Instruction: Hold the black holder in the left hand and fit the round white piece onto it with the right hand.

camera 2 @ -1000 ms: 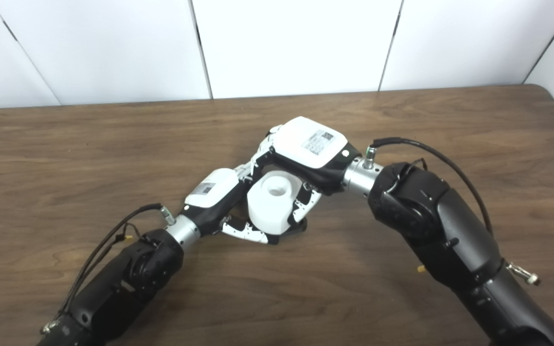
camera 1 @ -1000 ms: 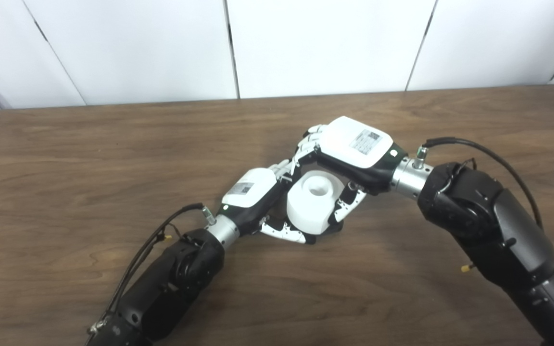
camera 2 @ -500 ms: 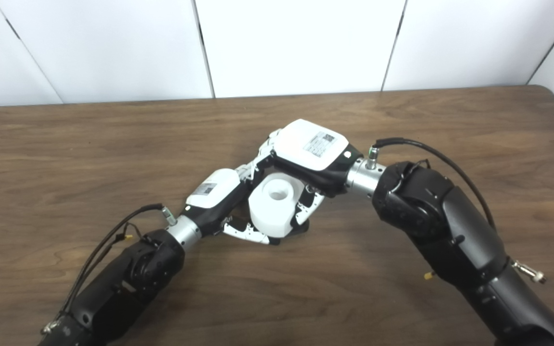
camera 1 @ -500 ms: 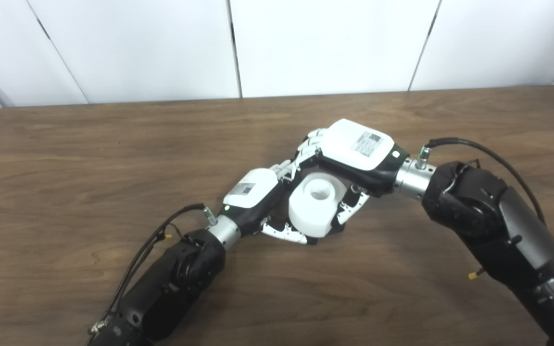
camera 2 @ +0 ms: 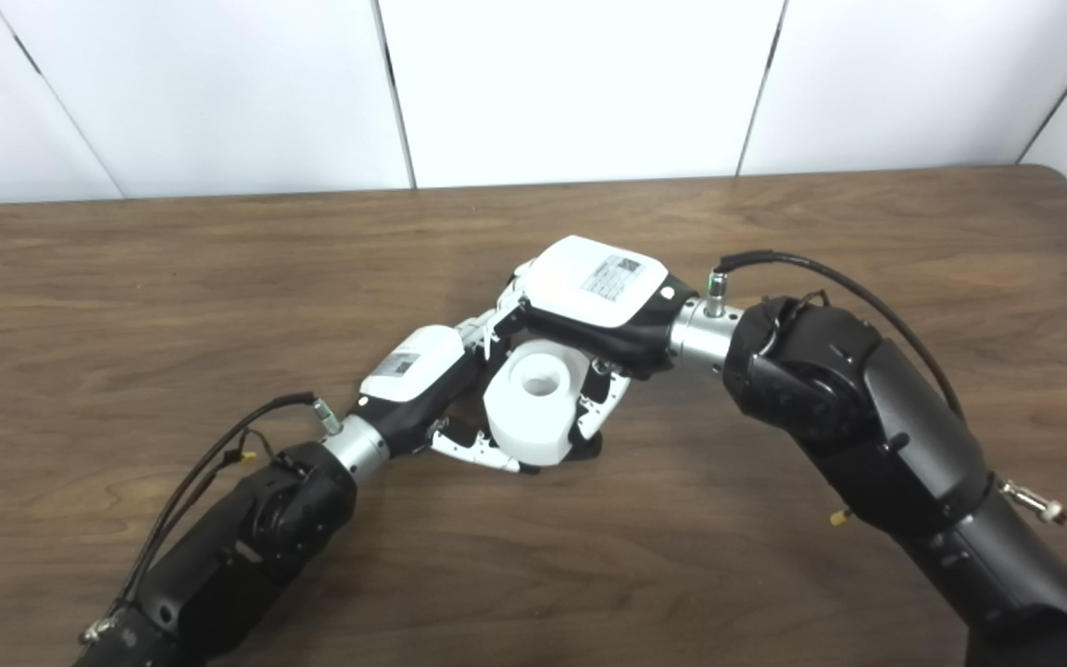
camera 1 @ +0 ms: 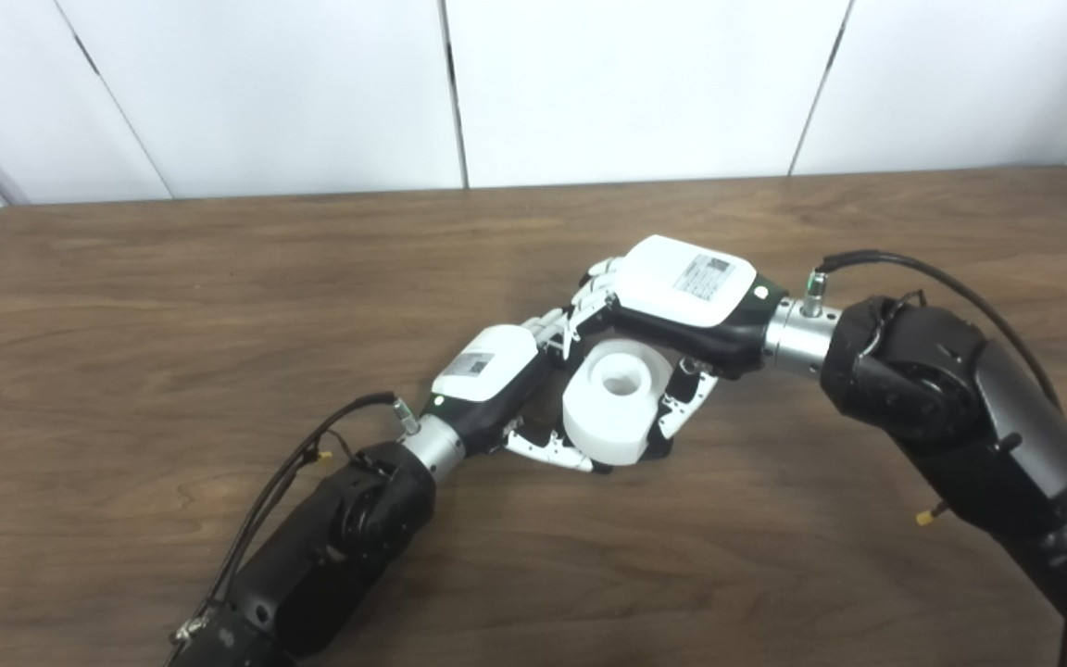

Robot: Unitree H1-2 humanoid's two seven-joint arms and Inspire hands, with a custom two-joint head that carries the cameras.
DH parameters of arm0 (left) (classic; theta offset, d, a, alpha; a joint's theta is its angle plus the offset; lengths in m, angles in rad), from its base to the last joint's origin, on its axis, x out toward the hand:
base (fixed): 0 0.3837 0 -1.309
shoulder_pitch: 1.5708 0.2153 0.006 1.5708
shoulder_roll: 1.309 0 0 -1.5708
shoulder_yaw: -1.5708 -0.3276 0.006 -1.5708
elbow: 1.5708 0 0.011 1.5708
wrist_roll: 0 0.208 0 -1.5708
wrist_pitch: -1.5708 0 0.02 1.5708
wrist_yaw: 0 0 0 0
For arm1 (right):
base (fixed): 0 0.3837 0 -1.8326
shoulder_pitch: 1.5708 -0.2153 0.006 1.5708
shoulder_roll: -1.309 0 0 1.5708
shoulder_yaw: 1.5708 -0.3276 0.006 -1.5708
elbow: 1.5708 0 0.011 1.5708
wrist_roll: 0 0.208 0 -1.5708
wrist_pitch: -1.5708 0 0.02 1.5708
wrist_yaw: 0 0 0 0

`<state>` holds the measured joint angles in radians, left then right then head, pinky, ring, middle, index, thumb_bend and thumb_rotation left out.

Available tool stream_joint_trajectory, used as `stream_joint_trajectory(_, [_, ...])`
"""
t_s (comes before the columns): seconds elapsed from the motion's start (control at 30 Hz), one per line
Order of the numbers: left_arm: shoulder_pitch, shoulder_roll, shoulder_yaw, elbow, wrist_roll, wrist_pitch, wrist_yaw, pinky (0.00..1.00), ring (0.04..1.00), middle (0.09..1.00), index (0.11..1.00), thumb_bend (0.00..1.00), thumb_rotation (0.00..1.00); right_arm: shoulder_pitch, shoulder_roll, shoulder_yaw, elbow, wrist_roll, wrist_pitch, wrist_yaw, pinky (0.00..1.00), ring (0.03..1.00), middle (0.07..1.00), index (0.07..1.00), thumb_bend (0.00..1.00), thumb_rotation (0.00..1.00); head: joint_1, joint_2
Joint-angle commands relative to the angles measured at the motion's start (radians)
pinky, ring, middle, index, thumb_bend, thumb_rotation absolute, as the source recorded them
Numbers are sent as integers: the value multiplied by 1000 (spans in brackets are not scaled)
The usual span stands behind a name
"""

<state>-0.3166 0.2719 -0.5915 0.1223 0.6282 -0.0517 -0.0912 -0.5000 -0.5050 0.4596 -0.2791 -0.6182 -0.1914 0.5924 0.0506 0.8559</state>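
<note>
The round white piece [camera 1: 615, 400] is a short thick cylinder with a hole in its top, sitting low over the middle of the table. My right hand [camera 1: 682, 306] comes over it from the right and is shut on it, fingers down its far and right sides. My left hand [camera 1: 496, 375] reaches in from the left with its fingers curled under and around the piece's base. Of the black holder [camera 2: 589, 451] only a thin dark edge shows beneath the white piece; the rest is hidden by the piece and both hands.
The brown wooden table [camera 1: 172, 306] stretches wide on every side of the hands. White wall panels [camera 1: 626, 83] stand behind its far edge. A black cable loops off each forearm [camera 1: 904, 269].
The right hand has tipped the white piece toward me, so its top shows more fully. The right forearm has swung a little to the right. The left hand has stayed in place.
</note>
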Motion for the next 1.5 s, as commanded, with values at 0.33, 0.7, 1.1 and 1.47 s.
stream_joint_trajectory(0.33, [58,22,-44,29,28,33,-120,966,1000,995,489,523,68,18,-30,40,15,-46,-58,29,846,761,661,479,525,133,1,3])
stream_joint_trajectory(0.7, [59,25,-40,32,28,26,-118,957,1000,992,489,523,67,35,1,3,62,-224,-152,-161,850,759,659,479,526,134,-2,1])
stream_joint_trajectory(1.1, [64,27,-39,27,29,26,-118,966,1000,988,485,524,67,28,12,-18,140,-352,-190,-318,883,756,670,479,525,134,4,10])
stream_joint_trajectory(1.47, [62,35,-43,22,32,28,-127,949,1000,983,485,524,67,0,-2,-15,135,-317,-207,-279,864,751,665,479,525,136,2,12])
